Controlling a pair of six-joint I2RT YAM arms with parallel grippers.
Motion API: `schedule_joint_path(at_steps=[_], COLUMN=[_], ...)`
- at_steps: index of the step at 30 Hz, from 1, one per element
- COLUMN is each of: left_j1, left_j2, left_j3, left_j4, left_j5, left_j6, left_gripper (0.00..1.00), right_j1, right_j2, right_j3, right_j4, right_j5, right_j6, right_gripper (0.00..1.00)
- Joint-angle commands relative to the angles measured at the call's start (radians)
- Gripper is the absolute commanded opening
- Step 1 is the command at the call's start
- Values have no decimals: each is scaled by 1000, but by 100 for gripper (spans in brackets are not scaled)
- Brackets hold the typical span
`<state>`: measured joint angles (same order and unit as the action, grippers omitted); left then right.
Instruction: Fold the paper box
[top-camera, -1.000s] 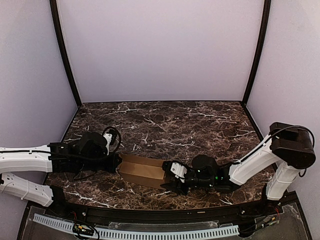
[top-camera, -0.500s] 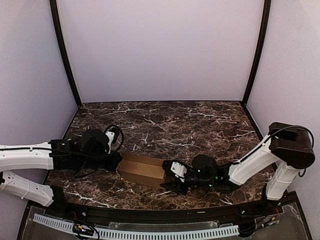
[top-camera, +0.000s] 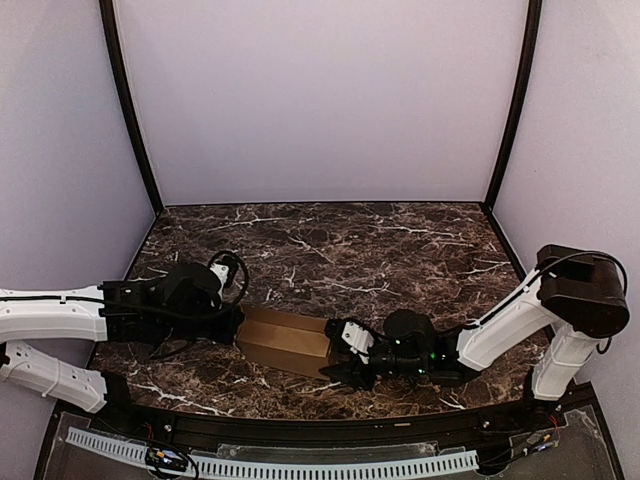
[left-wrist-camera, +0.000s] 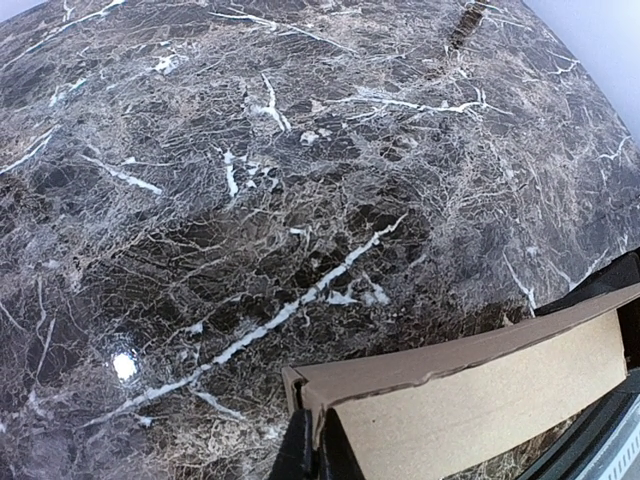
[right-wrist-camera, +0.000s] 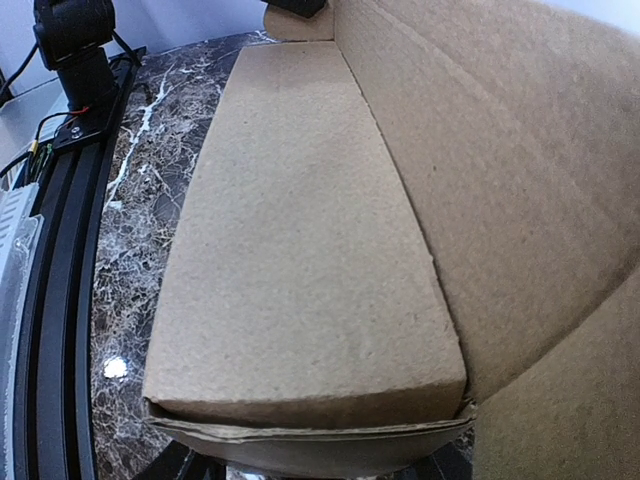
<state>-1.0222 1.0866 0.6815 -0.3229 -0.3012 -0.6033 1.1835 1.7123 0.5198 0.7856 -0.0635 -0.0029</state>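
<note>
Paper box (top-camera: 285, 341) unmoved; left fingers (left-wrist-camera: 303, 456) pinching its end, holding still.

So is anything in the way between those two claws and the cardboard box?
Nothing visible is. The left gripper is pinched shut on the left end of the cardboard box, and the right gripper has its jaws around the right end.

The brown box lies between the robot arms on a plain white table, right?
No. The paper box lies between the left arm and right arm, but the table is dark marble with white veins, not white; the top view shows it.
</note>
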Motion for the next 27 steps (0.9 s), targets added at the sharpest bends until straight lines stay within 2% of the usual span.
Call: schedule_joint_path(at_steps=[1, 19, 27], left_j1=[-30, -144, -195], left_j2=[-10, -5, -5], left_j3=[-24, -53, -76], left_j4=[-20, -16, -4], left_j5=[-8, -130, -182], left_j6=[-21, -54, -142], left_gripper=[1, 1, 1], right_j1=[-30, -48, -49], right_j2=[18, 37, 41], right_j3=[-3, 5, 1], right_j4=[47, 41, 46], right_j5=[68, 39, 60], right_j6=[75, 151, 172], right_gripper=[0, 0, 0])
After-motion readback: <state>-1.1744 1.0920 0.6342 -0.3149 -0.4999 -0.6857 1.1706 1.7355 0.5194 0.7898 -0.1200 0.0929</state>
